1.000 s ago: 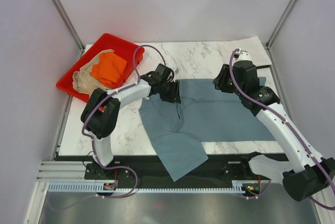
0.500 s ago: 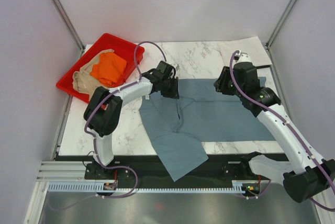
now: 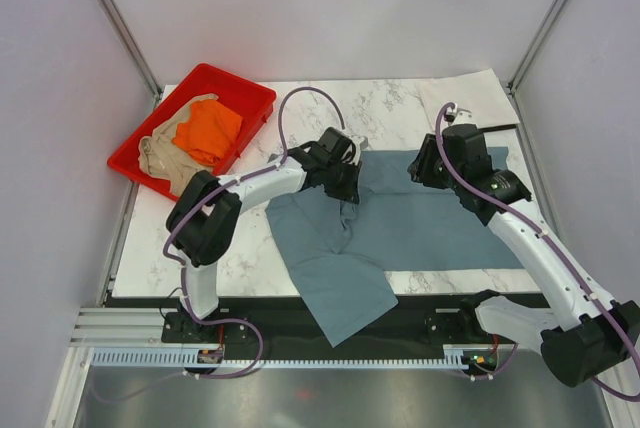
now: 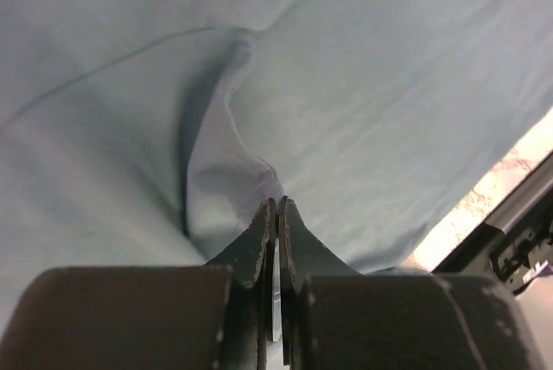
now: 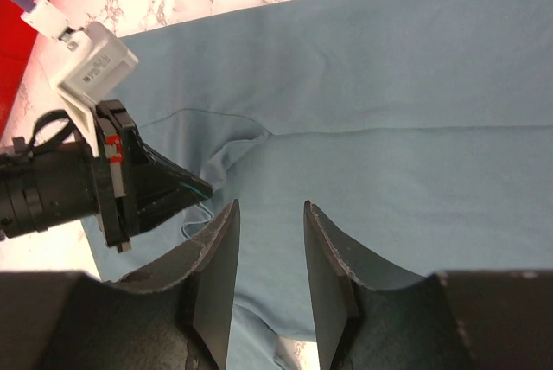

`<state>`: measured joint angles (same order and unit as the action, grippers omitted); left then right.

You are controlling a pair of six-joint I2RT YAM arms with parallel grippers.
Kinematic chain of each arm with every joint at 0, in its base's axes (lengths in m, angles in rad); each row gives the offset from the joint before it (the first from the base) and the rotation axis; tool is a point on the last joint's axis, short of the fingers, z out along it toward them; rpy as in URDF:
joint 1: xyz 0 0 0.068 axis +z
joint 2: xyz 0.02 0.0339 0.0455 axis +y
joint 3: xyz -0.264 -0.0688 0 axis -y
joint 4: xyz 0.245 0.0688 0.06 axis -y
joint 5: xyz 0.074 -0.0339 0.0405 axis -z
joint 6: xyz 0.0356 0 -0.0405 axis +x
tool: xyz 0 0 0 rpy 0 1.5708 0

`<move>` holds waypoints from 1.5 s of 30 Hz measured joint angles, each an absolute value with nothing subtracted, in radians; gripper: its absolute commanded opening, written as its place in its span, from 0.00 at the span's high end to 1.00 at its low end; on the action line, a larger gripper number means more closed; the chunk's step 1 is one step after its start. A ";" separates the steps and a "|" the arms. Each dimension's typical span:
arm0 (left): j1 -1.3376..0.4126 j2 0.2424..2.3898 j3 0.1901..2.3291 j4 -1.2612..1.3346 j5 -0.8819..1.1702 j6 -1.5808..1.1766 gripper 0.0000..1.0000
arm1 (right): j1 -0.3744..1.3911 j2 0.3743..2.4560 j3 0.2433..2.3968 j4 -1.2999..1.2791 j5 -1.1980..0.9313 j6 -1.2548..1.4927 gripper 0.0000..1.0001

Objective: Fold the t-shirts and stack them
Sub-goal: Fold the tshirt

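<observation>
Left gripper clamped on soft raised crease of slate blue-grey t-shirt, marble table centre. Right gripper jaws parted, empty.

Premises: robot test cell in a lab. Evidence: plain grey panel walls on metal frame posts, marble-patterned table, slotted cable duct along the near edge.

Red tray sits at the marble table's far-left corner.
</observation>
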<state>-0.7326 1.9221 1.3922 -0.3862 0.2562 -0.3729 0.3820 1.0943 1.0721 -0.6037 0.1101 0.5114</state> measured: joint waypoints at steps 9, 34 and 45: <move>-0.786 1.922 1.409 -0.370 0.326 -0.369 0.98 | 0.382 1.094 1.068 -0.607 0.114 0.532 0.56; -0.766 1.522 0.916 -0.321 0.275 -0.630 0.64 | 0.389 1.245 0.789 -0.472 -0.069 0.553 0.68; -0.783 1.661 0.917 -0.296 0.189 -0.698 0.63 | 0.393 1.512 0.842 -0.371 -0.097 0.495 0.69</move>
